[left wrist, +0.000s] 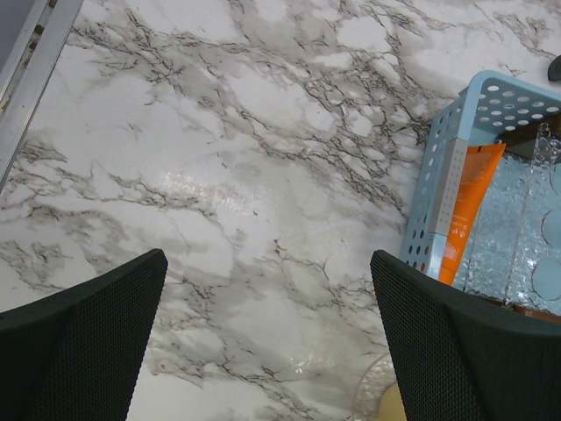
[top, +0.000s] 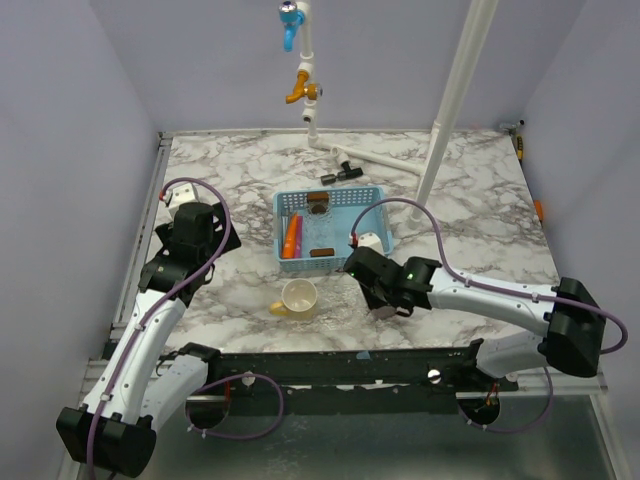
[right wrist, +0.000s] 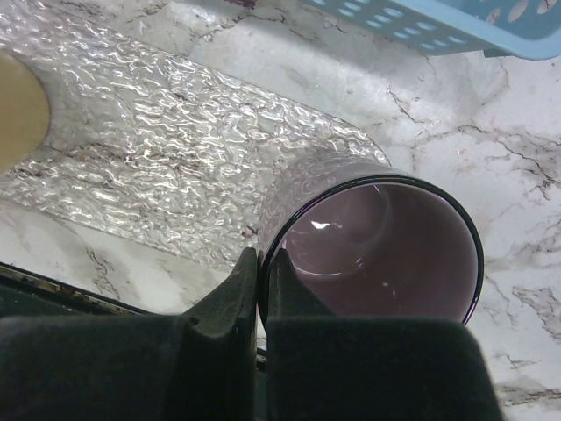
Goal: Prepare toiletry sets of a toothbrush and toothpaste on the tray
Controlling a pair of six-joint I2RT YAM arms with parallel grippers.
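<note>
Jaws spread wide, left gripper (left wrist: 267,263) hovers left of the basket (top: 345,191); right gripper (right wrist: 261,281), off its near-right corner, clamps a purple cup (right wrist: 377,254) by the rim. Toothpaste (left wrist: 469,206) lies inside, along the left wall.

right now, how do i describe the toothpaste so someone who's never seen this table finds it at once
Find the pale blue perforated basket in the middle of the marble table. The toothpaste lies lengthwise along its left side. It is a flat, bright orange tube, the only orange thing in there; the dark brown pieces near it look nothing like it.
</note>
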